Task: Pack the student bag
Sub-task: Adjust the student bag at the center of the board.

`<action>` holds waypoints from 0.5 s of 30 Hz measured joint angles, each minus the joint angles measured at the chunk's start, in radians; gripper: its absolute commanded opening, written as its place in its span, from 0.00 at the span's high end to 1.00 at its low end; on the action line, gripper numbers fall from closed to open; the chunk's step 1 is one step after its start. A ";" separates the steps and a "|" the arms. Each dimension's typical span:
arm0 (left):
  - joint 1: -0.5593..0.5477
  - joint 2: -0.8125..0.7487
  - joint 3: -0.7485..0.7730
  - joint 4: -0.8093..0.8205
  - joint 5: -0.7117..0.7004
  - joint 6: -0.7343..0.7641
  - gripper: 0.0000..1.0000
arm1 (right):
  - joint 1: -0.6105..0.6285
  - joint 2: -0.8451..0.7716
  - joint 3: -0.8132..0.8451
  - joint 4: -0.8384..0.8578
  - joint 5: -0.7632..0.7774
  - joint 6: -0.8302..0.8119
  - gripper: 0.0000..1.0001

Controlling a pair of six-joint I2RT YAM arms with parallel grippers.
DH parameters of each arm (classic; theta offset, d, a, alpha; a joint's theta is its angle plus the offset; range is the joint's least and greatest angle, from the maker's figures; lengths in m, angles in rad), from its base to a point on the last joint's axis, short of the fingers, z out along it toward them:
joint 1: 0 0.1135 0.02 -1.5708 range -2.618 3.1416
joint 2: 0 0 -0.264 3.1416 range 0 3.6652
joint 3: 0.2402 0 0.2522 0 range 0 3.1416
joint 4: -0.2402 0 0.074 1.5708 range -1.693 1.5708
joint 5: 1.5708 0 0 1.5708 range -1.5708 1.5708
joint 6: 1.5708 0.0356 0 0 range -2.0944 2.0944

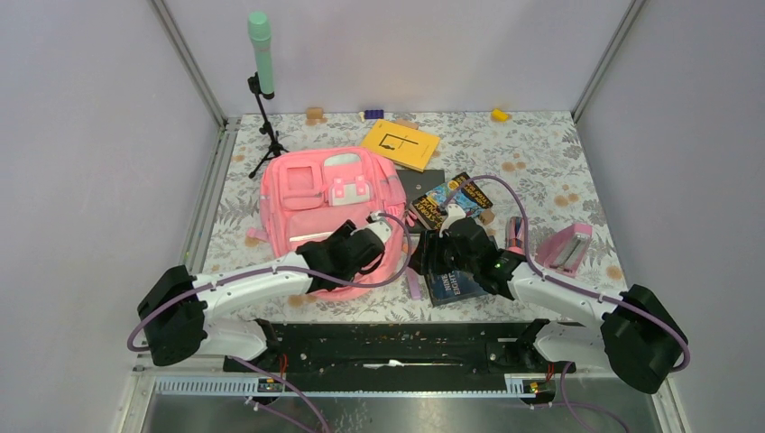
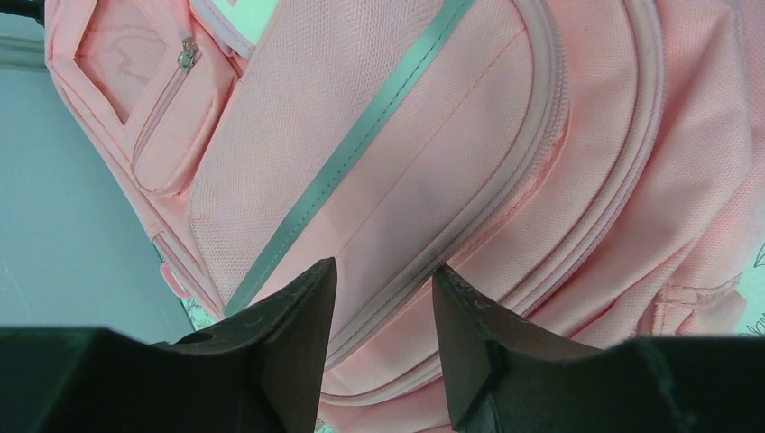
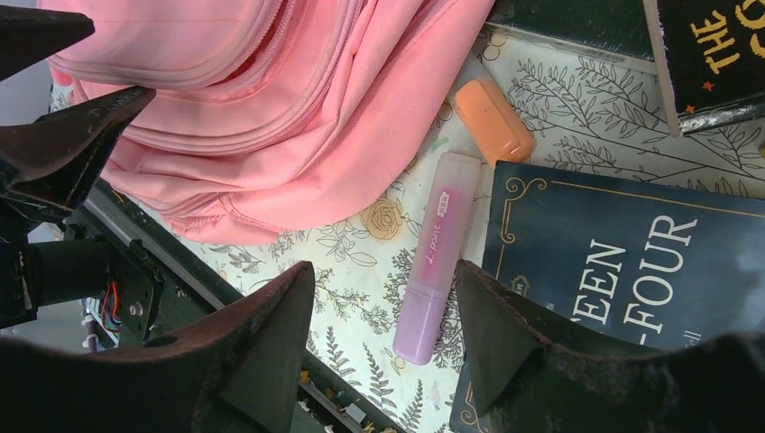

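Left pincer parted over student bag, contact unclear; right pincer released above purple marker; book cut off.

The right gripper hangs with its two dark fingers spread and nothing between them, over a lilac marker pen that lies on the floral tablecloth, nearer the right-hand finger. Up and left of the pen bulges the pink student bag, near its upper end. Just beyond that end lies a small orange block. A dark blue book lies just beside the pen on the right, and a second book sits farther up-right.
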 measured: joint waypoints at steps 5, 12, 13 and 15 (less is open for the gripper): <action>0.000 -0.016 0.000 0.003 0.000 -0.003 0.61 | 0.000 0.003 0.000 0.000 -0.006 0.000 0.35; 0.000 -0.024 0.000 0.006 0.007 -0.003 1.00 | 0.005 0.014 0.000 -0.001 -0.006 0.000 0.43; 0.000 -0.024 0.000 0.006 0.008 -0.002 1.00 | 0.008 0.018 0.000 -0.001 -0.005 0.000 0.43; 0.000 -0.026 0.000 0.006 0.013 -0.002 1.00 | 0.021 0.022 0.002 -0.010 0.004 -0.001 0.42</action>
